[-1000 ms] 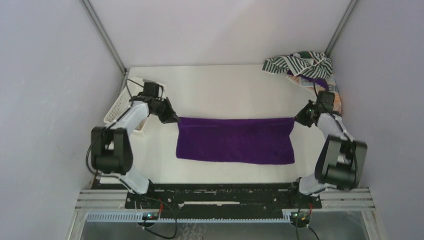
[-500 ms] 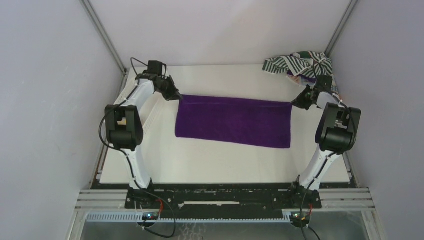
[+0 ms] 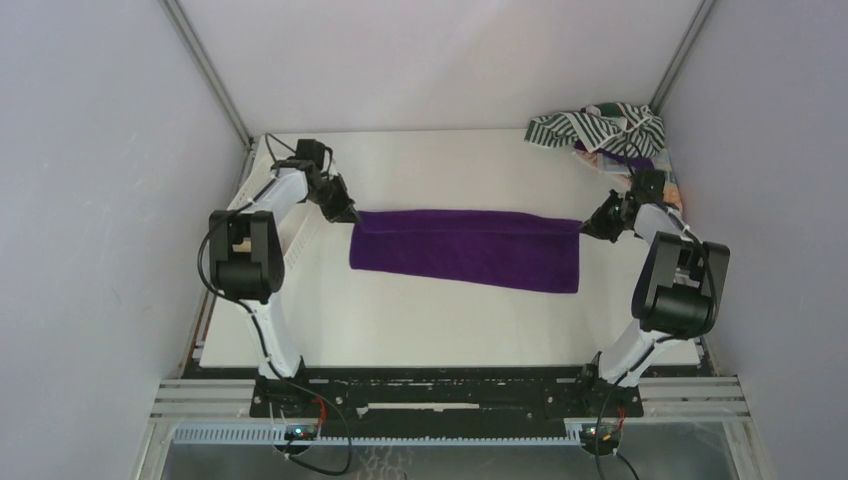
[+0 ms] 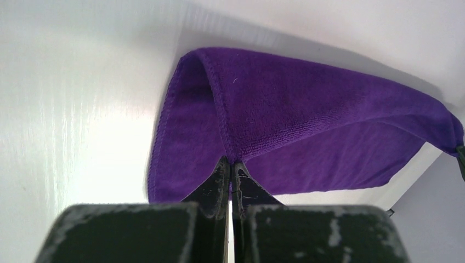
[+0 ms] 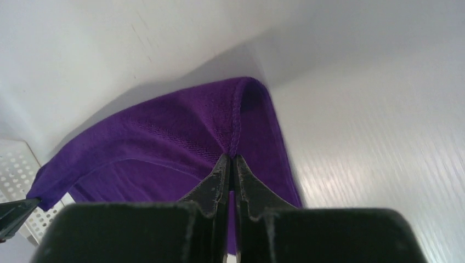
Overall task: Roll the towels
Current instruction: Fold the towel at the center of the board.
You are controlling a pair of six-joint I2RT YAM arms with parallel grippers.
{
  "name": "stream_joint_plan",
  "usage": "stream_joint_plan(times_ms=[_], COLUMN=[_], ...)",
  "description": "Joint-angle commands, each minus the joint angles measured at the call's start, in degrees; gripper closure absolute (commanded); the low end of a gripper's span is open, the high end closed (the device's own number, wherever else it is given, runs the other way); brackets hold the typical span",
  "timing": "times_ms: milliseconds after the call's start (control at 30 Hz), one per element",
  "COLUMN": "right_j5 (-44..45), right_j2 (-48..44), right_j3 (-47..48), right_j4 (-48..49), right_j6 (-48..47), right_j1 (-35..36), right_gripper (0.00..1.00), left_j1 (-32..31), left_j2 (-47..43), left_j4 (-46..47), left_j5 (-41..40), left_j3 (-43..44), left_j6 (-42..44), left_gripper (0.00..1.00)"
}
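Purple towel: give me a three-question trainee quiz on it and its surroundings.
1. True or false: the left tool and right tool are each shut on a corner of the purple towel.
2. The green-and-white striped towel lies: A) far right corner, B) near left corner, C) under the purple towel.
3. Which tool works beside the white lattice basket?
Key: 1 true; 2 A; 3 left.

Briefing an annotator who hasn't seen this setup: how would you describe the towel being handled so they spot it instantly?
Find the white table, then the gap between the two arms: the purple towel spans it, left fingers and right fingers pinching its far corners. Unlike the striped cloths heaped at the far right corner, it is plain purple and spread long.
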Motion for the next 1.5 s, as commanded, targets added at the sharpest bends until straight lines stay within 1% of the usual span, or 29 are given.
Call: stream_joint_plan(times_ms=[0,267,433,567,667,933,1267,1467], right_j5=[3.07,7.63,10.82,11.34,11.75,13.81,13.80,14.09], right_j2=[-7.43,-16.17,-19.02,-20.74,-21.37,-23.40,-25.92,-24.19], right_j3=[-4.24,-10.63,-14.24,-17.46,-19.13,-20.93,-23.03,-24.53], right_j4=[-0.71,-3.96,-5.31,-4.69,-4.56,-7.89,-8.51,-7.65], right_j6=[-2.28,-2.96,-3.66,-3.16,-2.71,-1.96,-0.95,-0.98], right_j1=[-0.79,-1.57,-1.57,-1.12,-0.49,0.78,2.05,2.81], right_gripper=[1.00,1.00,1.00,1.00,1.00,1.00,1.00,1.00], left_j1=[0.51,0.82,0.95,0.94,0.94,0.74,-0.18,-1.45], left_j2=[-6.12,-9.92,-9.65,-9.50,-9.24,-8.83,-7.31,-5.47], left_j4=[-2.84,-5.86,-7.76,-9.13,-9.55,-9.95,-10.32,-11.20], left_j5=[-0.13,-0.64,-2.19,-5.10,-6.18,-7.04,-9.29,-12.29], left_j3=[-2.01,-6.54,-7.88,-8.06,-8.18,-9.01,-8.55,-8.00], left_j6=[3.53,6.20,7.71,8.44,8.62,8.89,8.98,9.15], left_gripper=[1.00,0.99,0.99,0.99,0.99,0.99,0.98,0.97])
